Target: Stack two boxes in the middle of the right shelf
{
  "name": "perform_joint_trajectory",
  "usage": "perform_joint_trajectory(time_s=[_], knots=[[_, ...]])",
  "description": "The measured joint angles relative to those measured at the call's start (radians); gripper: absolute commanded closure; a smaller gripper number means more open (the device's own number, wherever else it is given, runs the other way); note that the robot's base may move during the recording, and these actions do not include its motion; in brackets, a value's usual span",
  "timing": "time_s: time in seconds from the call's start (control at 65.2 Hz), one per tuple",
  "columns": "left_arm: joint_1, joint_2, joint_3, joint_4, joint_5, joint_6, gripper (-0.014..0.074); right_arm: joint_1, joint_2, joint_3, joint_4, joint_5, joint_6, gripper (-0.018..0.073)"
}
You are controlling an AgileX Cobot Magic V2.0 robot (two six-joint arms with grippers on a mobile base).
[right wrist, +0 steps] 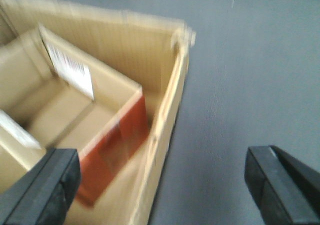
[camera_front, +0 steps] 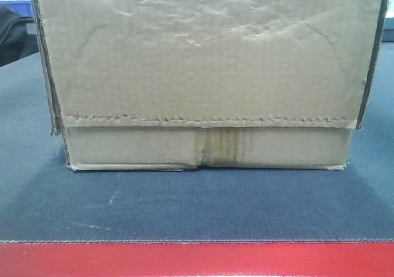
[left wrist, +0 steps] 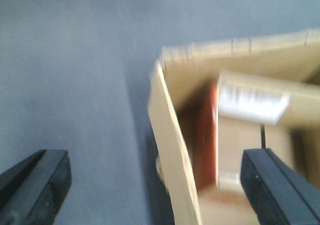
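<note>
**Open carton sits on dark table top as both arms hover at its walls**

Exterior front view: A brown corrugated carton (camera_front: 203, 74) stands on the table top (camera_front: 184, 209), a dark grey-blue woven surface finished with a red front edge (camera_front: 197, 260). The carton sits set back from that edge and fills most of the view. Its face is wrinkled, a serrated-edged flap (camera_front: 209, 120) folds down over it, and a clear tape strip (camera_front: 212, 148) runs up the middle of the lower band. No print can be read on this side. A blue bin (camera_front: 15, 5) shows behind the top-left corner.

Left wrist view, blurred: The left gripper (left wrist: 155, 160) looks down with its black fingers (left wrist: 40, 185) spread wide, released and holding nothing. The carton's left wall (left wrist: 170, 150) rises between them, one finger over the table top, the other over the open inside. A smaller box (left wrist: 250, 130) with a red side lies in there, and its white label (left wrist: 252, 101) is too smeared to read.

Right wrist view, blurred: The right gripper (right wrist: 161, 157) is likewise spread and empty, its fingers (right wrist: 280, 185) on either side of the carton's right wall (right wrist: 165, 120). The smaller box's label (right wrist: 70, 67) shows dark barcode-like lines, but nothing legible.
</note>
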Motion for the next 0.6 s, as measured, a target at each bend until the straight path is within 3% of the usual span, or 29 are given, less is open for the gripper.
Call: perform_joint_trajectory(time_s=[0.322, 0.598], knots=[[-0.039, -0.001, 0.283, -0.026, 0.000, 0.006, 0.0008, 0.000, 0.161, 0.000, 0.006, 0.078, 0.000, -0.0010], [-0.040, 0.016, 0.378, -0.042, -0.015, 0.005, 0.0008, 0.000, 0.270, 0.000, 0.012, 0.090, 0.000, -0.0010]])
